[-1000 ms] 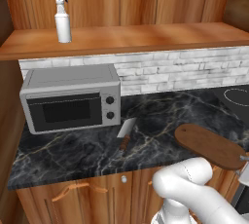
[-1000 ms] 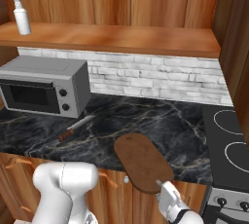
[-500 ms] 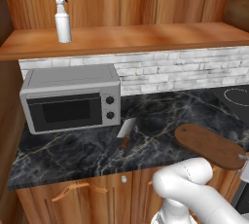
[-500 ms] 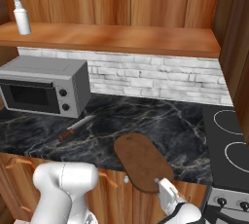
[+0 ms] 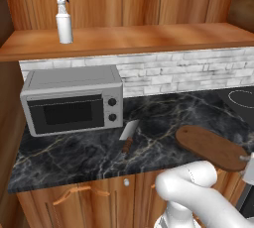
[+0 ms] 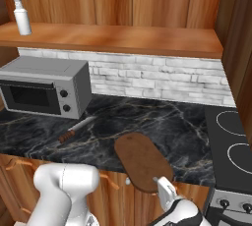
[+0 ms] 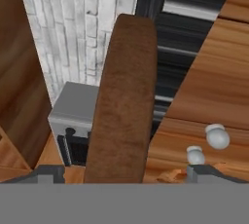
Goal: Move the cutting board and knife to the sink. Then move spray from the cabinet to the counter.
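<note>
The brown cutting board (image 6: pixel 140 158) lies on the black marble counter (image 6: pixel 187 131), its near end overhanging the front edge. My gripper (image 6: pixel 165 193) hangs low at that end, open. In the hand view the board (image 7: pixel 124 101) runs up between the two fingertips (image 7: pixel 48 172), with a gap on each side. The gripper (image 5: pixel 248 165) shows at the right edge of the left base view, just beyond the board (image 5: pixel 208 145). The knife (image 5: pixel 128 135) (image 6: pixel 76 129) rests on the counter in front of the microwave. The white spray (image 5: pixel 63 16) (image 6: pixel 20 11) stands upright on the cabinet shelf (image 5: pixel 149 38). The sink is out of view.
A grey microwave (image 5: pixel 74 98) (image 6: pixel 44 92) sits at the counter's left against the white brick wall. The black stovetop (image 6: pixel 231 146) borders the counter on the right. Brown cupboards with curved handles (image 5: pixel 74 195) run below the counter's front edge.
</note>
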Available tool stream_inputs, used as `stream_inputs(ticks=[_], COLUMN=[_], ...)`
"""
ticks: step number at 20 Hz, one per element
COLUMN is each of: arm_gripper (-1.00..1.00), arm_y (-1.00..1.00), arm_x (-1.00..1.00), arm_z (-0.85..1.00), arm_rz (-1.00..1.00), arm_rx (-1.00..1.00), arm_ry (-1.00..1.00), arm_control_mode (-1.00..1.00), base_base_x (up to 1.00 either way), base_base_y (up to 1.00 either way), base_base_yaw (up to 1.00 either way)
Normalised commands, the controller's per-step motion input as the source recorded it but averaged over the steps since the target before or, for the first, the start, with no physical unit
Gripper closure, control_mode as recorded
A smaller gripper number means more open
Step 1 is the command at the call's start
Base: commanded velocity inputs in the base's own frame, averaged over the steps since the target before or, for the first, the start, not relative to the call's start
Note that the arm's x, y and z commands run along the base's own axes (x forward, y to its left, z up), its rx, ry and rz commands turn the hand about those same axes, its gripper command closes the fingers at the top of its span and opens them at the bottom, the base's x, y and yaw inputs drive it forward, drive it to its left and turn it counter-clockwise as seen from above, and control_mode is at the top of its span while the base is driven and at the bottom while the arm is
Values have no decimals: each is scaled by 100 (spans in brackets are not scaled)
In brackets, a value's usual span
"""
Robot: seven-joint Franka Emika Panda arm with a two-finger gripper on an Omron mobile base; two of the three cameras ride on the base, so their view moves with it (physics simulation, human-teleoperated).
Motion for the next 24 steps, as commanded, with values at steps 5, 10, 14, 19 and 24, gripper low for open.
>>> stream_inputs(ticks=[5, 10, 14, 19, 24], arm_gripper=[100, 100, 100, 100, 100], arm_y=[1, 0, 0, 0, 7], arm_x=[3, 0, 0, -3, -7], arm_z=[13, 20, 26, 36, 39], arm_rz=[0, 0, 0, 0, 0], arm_rx=[0, 0, 0, 0, -2], arm_ry=[0, 0, 0, 0, 0], arm_control_mode=[-100, -100, -100, -100, -100], base_base_x=[0, 0, 0, 0, 0], base_base_y=[0, 0, 0, 0, 0], base_base_yaw=[0, 0, 0, 0, 0])
